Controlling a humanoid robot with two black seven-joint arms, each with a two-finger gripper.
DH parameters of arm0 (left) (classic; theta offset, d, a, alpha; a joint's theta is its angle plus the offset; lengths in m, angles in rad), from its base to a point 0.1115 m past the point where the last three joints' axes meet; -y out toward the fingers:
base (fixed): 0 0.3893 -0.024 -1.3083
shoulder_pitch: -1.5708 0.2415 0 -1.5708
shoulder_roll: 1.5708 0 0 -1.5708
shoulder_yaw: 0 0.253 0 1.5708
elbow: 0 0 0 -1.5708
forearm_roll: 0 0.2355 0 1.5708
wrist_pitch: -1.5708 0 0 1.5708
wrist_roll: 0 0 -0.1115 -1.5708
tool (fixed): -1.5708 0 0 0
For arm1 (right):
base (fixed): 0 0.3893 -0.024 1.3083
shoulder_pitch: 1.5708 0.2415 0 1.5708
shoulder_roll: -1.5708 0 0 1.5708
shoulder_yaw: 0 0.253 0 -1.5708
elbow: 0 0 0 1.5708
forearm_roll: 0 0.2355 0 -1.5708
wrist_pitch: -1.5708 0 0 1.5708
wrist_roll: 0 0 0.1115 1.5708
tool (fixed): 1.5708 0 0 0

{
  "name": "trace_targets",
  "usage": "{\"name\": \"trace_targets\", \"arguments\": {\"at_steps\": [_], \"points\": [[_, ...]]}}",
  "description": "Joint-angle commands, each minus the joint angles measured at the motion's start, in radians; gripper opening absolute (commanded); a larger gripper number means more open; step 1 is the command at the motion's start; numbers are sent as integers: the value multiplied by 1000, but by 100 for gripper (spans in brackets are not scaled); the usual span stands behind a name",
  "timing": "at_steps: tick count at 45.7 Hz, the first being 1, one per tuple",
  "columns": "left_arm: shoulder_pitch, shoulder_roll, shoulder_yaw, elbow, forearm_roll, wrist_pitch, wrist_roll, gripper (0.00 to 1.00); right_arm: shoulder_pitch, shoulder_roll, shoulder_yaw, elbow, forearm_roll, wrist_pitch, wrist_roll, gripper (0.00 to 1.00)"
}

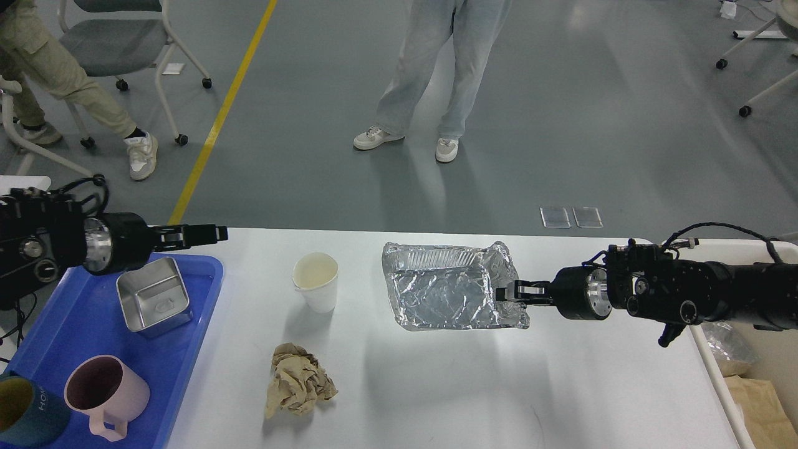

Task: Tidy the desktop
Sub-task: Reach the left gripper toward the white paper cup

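Right gripper (pixel 506 293) is clamped on the foil tray (pixel 446 293) at its right rim, tray lifted over the desktop (pixel 436 386), long axis left-right. Your left gripper (pixel 215 233) hovers over the desktop's far-left edge beside the blue tray (pixel 56 330), fingers too dark to tell. Desktop fills the foreground, long axis left-right.
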Motion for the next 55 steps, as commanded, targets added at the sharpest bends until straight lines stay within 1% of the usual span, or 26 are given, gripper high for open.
{"name": "trace_targets", "arguments": {"at_steps": [1,5,9,17,25,30,36,39,48,55], "points": [[-45,-126,84,103,-1,16,1,82,0,0,0,0,0,0,-2,0],[-56,-211,115,166,-1,15,1,82,0,0,0,0,0,0,-2,0],[-67,-274,135,201,-1,15,1,81,0,9,-2,-2,0,0,-2,0],[-81,-372,187,268,-3,16,2,81,-2,17,-3,-3,0,0,-2,0],[-84,-446,242,342,-9,25,1,79,-3,17,-3,-5,0,0,-2,0],[-85,-458,247,353,-9,29,1,74,-9,17,-3,-6,0,0,-2,0],[-88,-492,273,376,-15,27,2,63,-11,17,-5,-6,0,0,0,0],[-88,-509,282,387,-17,24,2,56,-11,17,-5,-6,0,0,0,0],[-96,-516,285,387,-18,10,4,43,-12,15,-7,-6,0,2,0,0],[-96,-518,287,387,-17,-28,11,34,-12,15,-7,-8,0,2,0,0]]}}
